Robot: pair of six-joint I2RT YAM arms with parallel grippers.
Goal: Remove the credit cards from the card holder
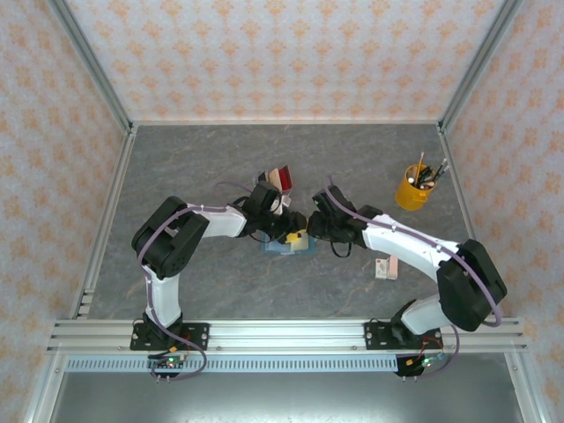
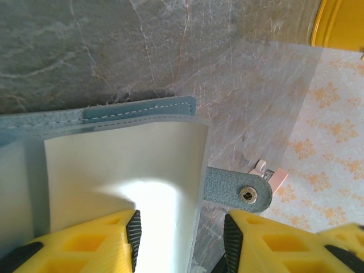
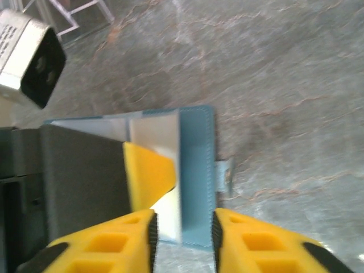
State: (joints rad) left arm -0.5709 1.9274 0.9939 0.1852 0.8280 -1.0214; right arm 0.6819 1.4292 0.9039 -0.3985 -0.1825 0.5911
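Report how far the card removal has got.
Done: no card is seen outside the card holder. In hand: the left gripper and right gripper are at the open holder, the right straddling its blue edge. Still to do: a pale card is inside it.

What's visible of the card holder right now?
The card holder lies open on the grey table: blue-teal, leather-like, stitched edge, pale glossy inner pockets, a strap with a metal snap. Its blue edge sits between the right gripper's fingertips; a pale pocket's edge sits between the left gripper's.
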